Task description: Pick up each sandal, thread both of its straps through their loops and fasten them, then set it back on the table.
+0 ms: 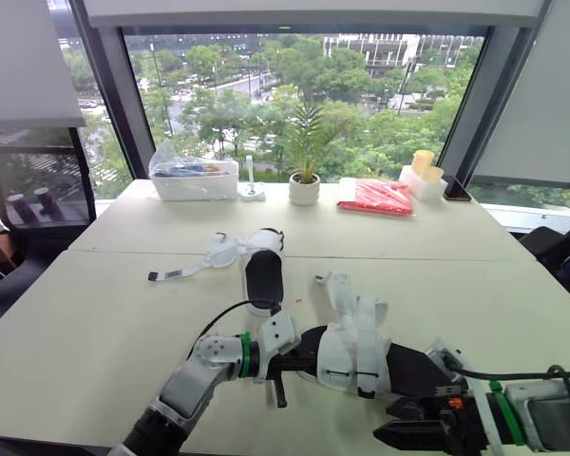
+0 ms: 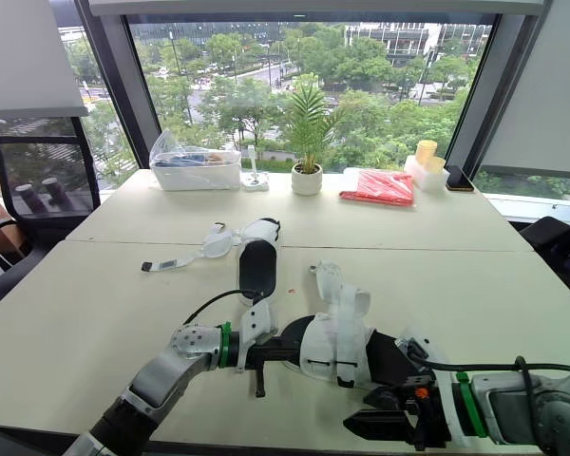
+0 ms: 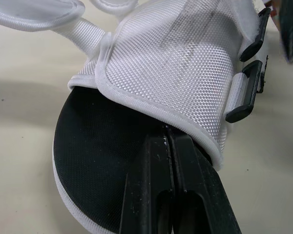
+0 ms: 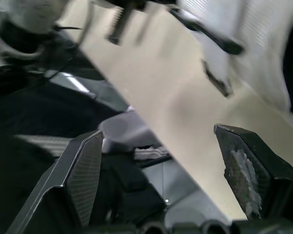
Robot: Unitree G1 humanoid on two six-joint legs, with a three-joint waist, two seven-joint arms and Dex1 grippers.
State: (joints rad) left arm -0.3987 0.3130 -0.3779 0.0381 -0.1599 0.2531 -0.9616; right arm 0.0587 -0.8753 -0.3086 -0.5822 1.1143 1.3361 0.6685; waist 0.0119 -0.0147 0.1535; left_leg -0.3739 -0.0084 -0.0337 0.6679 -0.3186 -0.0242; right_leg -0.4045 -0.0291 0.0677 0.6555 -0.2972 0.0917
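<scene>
Found at strap-threading stage: near sandal (image 1: 356, 353) by front edge of table (image 1: 104, 313), closed left gripper (image 3: 169, 146) at the edge of its upper, right gripper (image 4: 158, 139) spread empty beside heel; requires next catching a loose strap (image 1: 342, 291) and feeding it through its black loop (image 3: 244, 92).

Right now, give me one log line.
left gripper shut on near white mesh sandal | right gripper open by its heel | far sandal on beige table, strap loose
</scene>
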